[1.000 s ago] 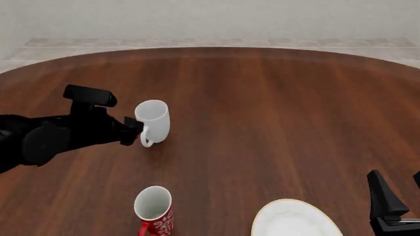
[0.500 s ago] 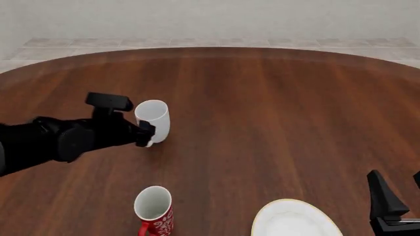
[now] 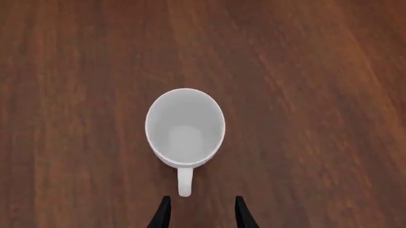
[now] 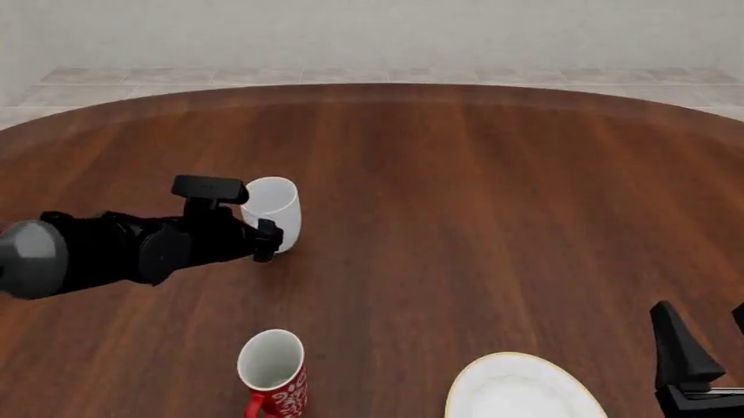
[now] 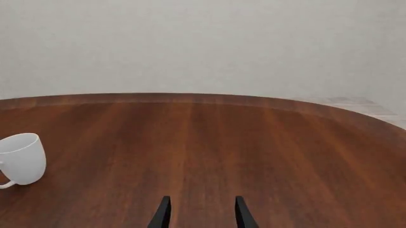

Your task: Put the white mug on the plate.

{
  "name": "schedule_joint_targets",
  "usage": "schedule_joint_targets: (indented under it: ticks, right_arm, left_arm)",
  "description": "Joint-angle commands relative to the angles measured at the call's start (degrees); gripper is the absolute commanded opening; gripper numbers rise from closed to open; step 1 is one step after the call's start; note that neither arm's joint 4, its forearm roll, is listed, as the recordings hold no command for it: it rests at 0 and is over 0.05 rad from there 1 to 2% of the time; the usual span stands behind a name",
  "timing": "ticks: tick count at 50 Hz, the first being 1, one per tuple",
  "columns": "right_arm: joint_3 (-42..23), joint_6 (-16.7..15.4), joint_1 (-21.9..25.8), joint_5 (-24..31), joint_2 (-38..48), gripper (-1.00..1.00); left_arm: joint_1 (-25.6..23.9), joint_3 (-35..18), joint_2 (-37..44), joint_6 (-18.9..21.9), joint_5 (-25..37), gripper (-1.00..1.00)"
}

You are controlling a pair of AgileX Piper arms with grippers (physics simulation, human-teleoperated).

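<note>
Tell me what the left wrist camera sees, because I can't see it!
A white mug stands upright on a brown wooden table, seen from above, its handle pointing toward the open left gripper, whose two black fingertips sit just short of the handle.

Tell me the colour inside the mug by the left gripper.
Plain white inside the white mug, clearest in the left wrist view.

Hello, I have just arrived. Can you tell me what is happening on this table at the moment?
The left tool is open and lined up with the handle of the white mug, which stands upright on the table; nothing is gripped yet. The plate waits empty at the near edge, with a red mug to its left. The right tool hangs open beside the plate, holding nothing.
</note>
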Motion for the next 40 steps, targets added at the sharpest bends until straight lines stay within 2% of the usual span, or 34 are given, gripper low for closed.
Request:
schedule_joint_targets:
  ticks: [1,40]
  right_arm:
    - [0.03,0.02,-0.01,-0.09,0.05,1.0]
    - [0.03,0.02,0.0,-0.09,0.04,1.0]
  left_arm:
    - [0.62,-0.52,3.23,-0.27,-1.91,1.0]
    - [1.66,-2.75,11.62,-0.67,-4.37,1.0]
